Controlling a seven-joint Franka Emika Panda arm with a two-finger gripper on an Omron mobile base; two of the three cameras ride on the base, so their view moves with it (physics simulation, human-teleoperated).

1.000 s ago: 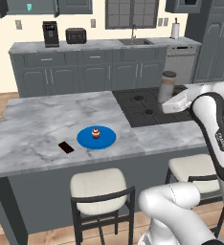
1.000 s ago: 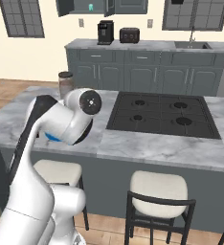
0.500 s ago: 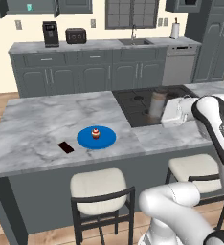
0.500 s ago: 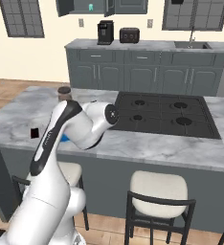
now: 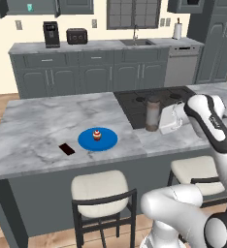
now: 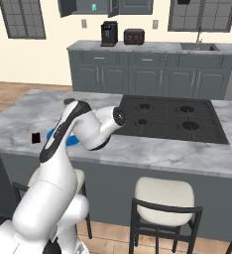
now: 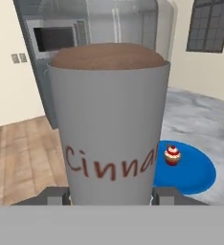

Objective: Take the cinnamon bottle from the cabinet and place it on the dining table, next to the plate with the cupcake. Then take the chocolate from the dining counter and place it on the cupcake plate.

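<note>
The dining table (image 5: pixel 42 121) spreads across the middle of the left base view, a wide island with a grey-veined white marble top on a dark grey base. A black cooktop (image 5: pixel 149 99) is set into its far right part. Behind it, along the far wall, runs a row of grey counters with a coffee machine (image 5: pixel 51 34) and a toaster (image 5: pixel 76 35) on top. High on the far left the cabinet (image 5: pixel 25 7) stands open, a teal mug (image 5: pixel 29 7) on its shelf. Two stools (image 5: pixel 102 186) with pale seats stand at the near side of the island.

The white arm reaches in from the right, and its gripper (image 5: pixel 160 119) is clamped on the cinnamon bottle (image 5: pixel 153 115), which stands upright at the near left corner of the cooktop, at the edge of the marble; whether its base touches the surface cannot be told. In the hand view the bottle (image 7: pixel 109 124) looms close between the two finger tips, brown powder inside and red lettering across its wall.

To the left of the bottle, well apart from it, the blue plate (image 5: pixel 105 141) lies flat on the marble with the cupcake (image 5: pixel 97 134) on its middle. The chocolate (image 5: pixel 66 149) lies on the marble just left of the plate, not touching it
</note>
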